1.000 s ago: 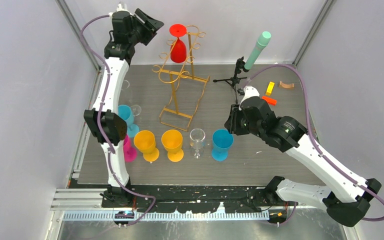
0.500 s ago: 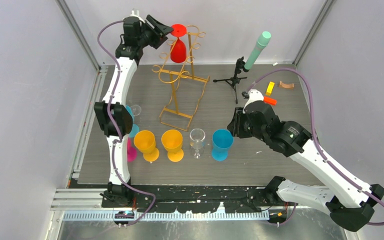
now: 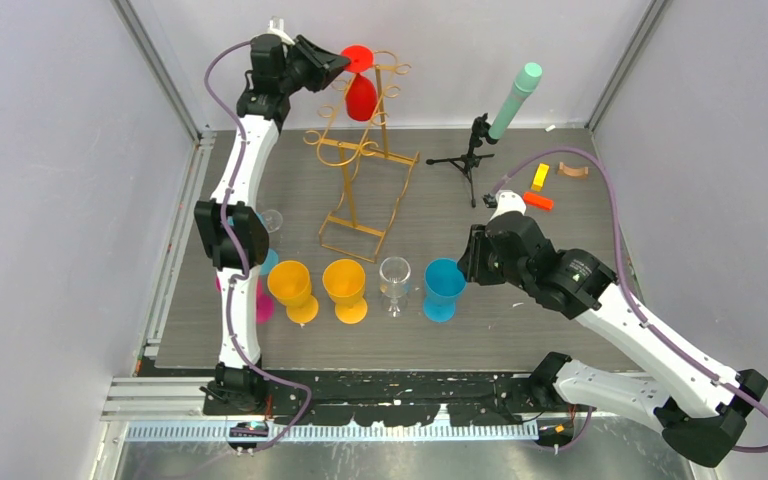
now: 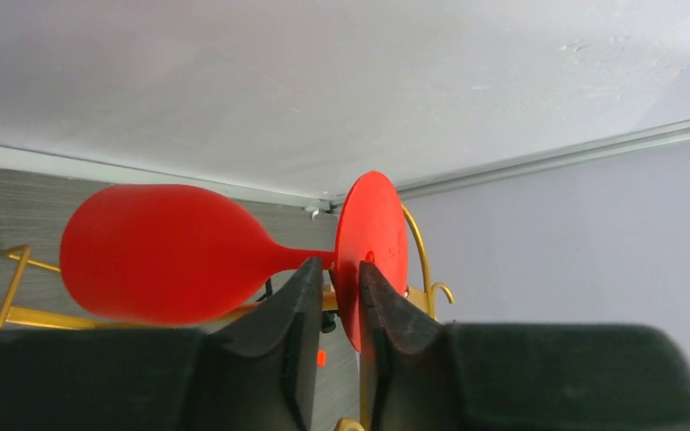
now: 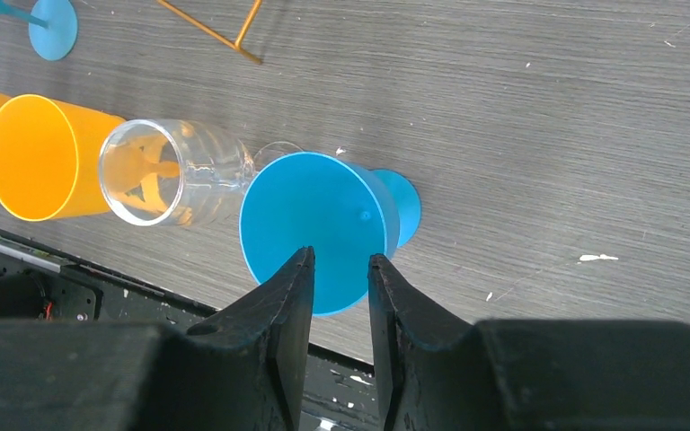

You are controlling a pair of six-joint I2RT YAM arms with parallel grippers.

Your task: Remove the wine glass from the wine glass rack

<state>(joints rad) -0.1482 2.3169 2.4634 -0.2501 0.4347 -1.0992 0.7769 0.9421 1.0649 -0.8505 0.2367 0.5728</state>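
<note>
A red wine glass [image 3: 360, 95] hangs upside down from the top of the gold wine glass rack [image 3: 355, 190]. My left gripper [image 3: 335, 62] is high at the back, level with the glass's foot. In the left wrist view the wine glass [image 4: 171, 251] lies sideways with its round foot between the fingers of the left gripper [image 4: 337, 267], which has closed onto the foot beside the stem. Gold rack wire [image 4: 418, 260] curves behind the foot. My right gripper [image 3: 468, 258] hovers well above the table by a blue cup [image 3: 444, 288]. Its jaws stand apart, nothing between them, in the wrist view [image 5: 340, 256].
Upright along the table's front stand two orange cups [image 3: 292, 288], a clear glass [image 3: 394, 280] and the blue cup [image 5: 314, 224]. A pink glass [image 3: 258, 300] and a blue one [image 3: 252, 230] sit behind the left arm. A black tripod with green tube [image 3: 500, 110] and small blocks [image 3: 540, 178] lie back right.
My left arm swung right to the red glass's foot and its jaws closed from wide apart onto it. The glass shifted slightly. The right arm drifted a little.
</note>
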